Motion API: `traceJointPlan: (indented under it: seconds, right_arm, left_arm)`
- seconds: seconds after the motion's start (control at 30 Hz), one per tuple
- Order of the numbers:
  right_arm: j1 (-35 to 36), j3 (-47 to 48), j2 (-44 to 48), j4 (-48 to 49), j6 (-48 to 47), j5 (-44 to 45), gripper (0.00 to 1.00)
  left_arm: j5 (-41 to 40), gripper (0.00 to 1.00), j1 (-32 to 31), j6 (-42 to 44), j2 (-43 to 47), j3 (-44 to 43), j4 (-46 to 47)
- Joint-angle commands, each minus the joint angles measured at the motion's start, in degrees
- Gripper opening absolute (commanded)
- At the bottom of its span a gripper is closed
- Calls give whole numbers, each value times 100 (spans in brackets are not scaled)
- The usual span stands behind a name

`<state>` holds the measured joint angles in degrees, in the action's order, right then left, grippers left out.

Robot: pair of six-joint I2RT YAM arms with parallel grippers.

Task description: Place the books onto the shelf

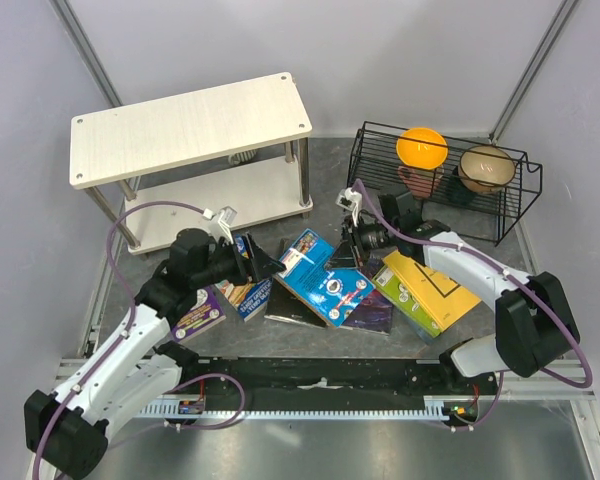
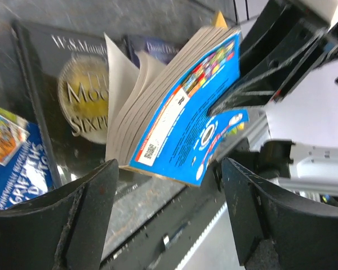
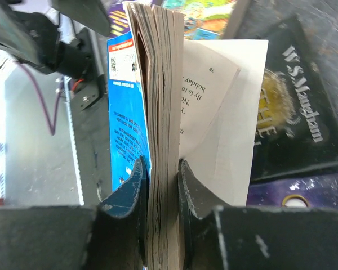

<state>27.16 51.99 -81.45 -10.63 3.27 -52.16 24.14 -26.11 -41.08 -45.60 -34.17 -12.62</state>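
The overhead camera is looking down from behind the arms (image 1: pixel 130 340), taking in the whole tabletop (image 1: pixel 325 180). Both wrist cameras are peering in close from opposite sides, each catching the same blue book (image 2: pixel 186 118) and black book (image 2: pixel 39 84).

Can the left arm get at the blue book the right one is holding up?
Probably yes. The left gripper faces the blue book with its jaws open and nothing in between. The right gripper pinches the book's opposite edge, leaving the near edge free.

White arm links (image 1: pixel 130 352), black joint housings (image 1: pixel 528 322), looping purple cables (image 1: pixel 156 206), scuffed matte black jaws
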Motion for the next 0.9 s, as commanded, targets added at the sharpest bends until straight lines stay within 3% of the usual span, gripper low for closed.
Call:
traceJointPlan:
  seconds: [0.0,0.3,0.47,0.63,0.87]
  right_arm:
    - [0,505,138,114,-265,-795,0]
    - [167,602,77,88,-283,-1112,0]
    - [176,672,234,26,-283,-1094,0]
    - [176,699,235,-35,-283,-1156,0]
    - [255,848,-11,122,-134,-1437,0]
  left_arm:
    - [530,80,18,249,25,60,-363]
    - [1277,78,0,127,-317,-81,-83]
    - [347,77,0,539,-274,-326,-1108]
    - [-14,77,0,522,-37,-353,-1453]
    - [1179,77,0,13,96,-266,-488]
